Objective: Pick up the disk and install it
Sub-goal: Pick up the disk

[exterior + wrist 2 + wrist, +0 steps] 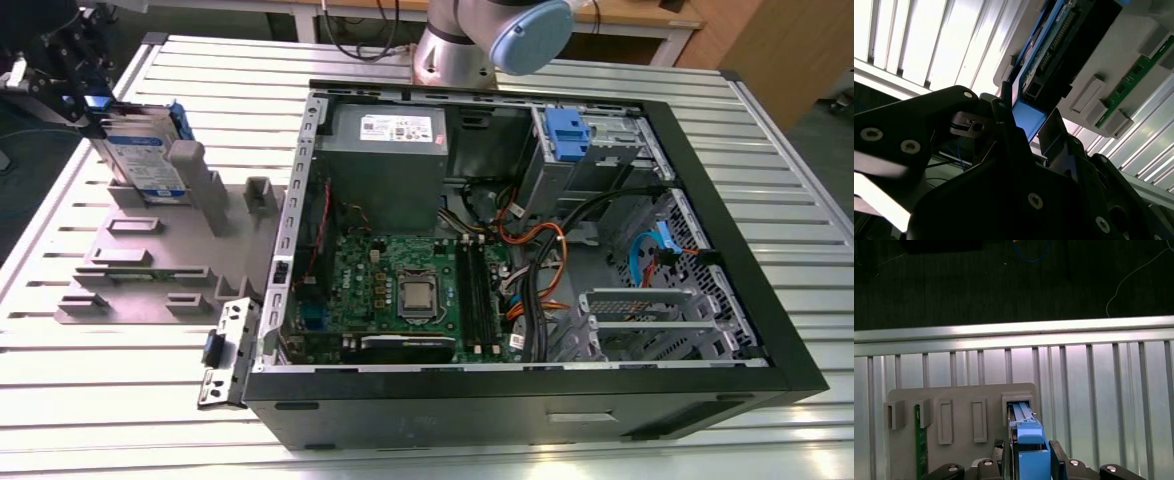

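My pincer (1030, 464) is part open around the blue frame of the disk (1026, 432), with one finger beside each flank in the first wrist view. The disk stands upright on edge in a slot of the grey fixture (147, 255), at the exterior view's upper left. The fixture lies flat on the ribbed silvery desk (120, 400), just beside the open computer case (787, 330) that takes up the exterior view's middle and right. Past the desk's edge lies a dark floor (979, 285) with loose cables.
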### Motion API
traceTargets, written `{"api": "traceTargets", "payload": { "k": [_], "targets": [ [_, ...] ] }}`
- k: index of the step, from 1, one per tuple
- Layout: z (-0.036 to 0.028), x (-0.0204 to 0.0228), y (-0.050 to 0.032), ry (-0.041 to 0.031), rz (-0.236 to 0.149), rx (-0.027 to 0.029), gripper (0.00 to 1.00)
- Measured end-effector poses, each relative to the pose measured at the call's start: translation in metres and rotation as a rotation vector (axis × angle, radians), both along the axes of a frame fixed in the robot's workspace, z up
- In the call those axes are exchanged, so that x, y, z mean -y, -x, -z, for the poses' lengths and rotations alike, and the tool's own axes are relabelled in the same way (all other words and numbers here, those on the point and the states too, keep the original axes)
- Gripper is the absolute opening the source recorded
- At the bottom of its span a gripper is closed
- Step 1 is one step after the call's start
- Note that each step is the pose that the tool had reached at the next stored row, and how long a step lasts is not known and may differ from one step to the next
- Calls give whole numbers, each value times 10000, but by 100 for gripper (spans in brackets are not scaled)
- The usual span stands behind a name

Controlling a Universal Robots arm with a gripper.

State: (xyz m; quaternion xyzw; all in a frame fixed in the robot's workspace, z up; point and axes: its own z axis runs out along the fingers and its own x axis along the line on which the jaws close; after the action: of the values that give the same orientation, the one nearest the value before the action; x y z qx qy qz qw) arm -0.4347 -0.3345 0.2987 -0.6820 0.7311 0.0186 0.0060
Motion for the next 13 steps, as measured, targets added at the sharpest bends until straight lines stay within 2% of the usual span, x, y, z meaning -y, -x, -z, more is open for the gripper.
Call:
{"api": "traceTargets", "payload": {
  "k": [7, 13],
  "targets": [
    [17, 1, 2, -1, -1, 0, 47],
    [63, 0, 10, -8, 0, -32, 47]
  ]
}}
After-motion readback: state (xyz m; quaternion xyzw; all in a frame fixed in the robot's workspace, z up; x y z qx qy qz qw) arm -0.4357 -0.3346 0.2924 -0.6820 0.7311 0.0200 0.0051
